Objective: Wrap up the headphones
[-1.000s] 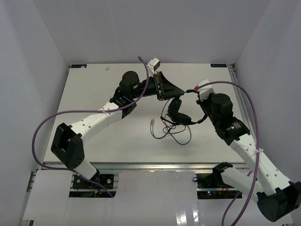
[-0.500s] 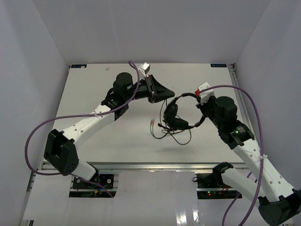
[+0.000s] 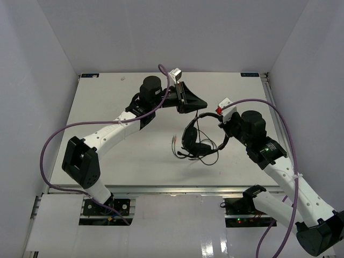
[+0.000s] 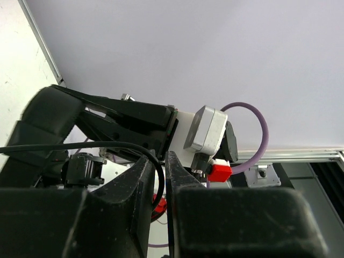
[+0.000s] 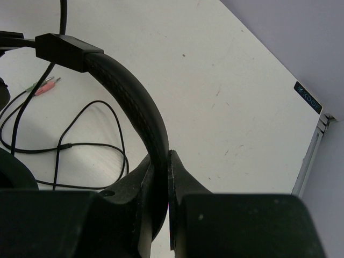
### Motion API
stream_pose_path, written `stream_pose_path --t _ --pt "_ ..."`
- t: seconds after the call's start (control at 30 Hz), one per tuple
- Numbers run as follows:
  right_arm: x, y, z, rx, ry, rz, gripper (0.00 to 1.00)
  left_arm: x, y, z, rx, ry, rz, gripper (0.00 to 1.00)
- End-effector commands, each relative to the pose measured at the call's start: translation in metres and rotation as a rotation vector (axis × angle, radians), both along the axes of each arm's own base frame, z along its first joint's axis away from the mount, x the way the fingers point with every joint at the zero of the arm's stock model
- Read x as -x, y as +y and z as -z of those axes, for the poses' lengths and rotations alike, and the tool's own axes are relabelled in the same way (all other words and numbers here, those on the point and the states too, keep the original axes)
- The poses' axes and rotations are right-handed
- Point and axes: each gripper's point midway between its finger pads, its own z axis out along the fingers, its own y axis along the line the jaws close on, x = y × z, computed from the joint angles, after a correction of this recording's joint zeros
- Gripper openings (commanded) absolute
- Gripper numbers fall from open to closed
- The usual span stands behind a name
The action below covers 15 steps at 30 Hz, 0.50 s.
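Note:
The black headphones [image 3: 200,138] hang above the middle of the table. My right gripper [image 3: 223,129] is shut on the padded headband [image 5: 134,102], which runs between its jaws. My left gripper [image 3: 196,103] is shut on the thin black cord [image 4: 153,161], just up and left of the headband. The cord hangs from there past the earcup to loose loops [image 3: 200,156] on the table. Its small reddish plugs [image 3: 173,140] lie left of the earcups, and show in the right wrist view [image 5: 45,85].
The white table [image 3: 107,134] ends at a metal rail on the right [image 3: 273,107] and at the near edge. Purple arm cables [image 3: 59,137] arc beside both arms. White walls close in the back and sides.
My left gripper swung left and back, ending a little lower with the cord. My right gripper moved the headphones toward me and slightly left.

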Motion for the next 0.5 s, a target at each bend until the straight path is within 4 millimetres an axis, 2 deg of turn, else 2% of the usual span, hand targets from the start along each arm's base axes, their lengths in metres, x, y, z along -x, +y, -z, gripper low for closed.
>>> stream_pose_path --t 0.0,0.2,0.3,0.47 --pt "-0.008 0.015 -0.024 -0.083 -0.064 -0.02 0.08 0.012 -0.005 -0.023 0.027 -0.037 0.044 0.24" --pt "-0.022 0.006 -0.017 -0.141 -0.047 0.104 0.08 0.023 -0.015 -0.03 0.038 -0.05 0.088 0.22" --pt "-0.034 -0.011 -0.015 -0.159 -0.051 0.219 0.08 0.03 -0.015 -0.034 0.039 -0.06 0.099 0.2" --pt "-0.039 -0.026 -0.019 -0.2 -0.058 0.305 0.08 0.036 -0.009 -0.036 0.03 -0.066 0.089 0.2"
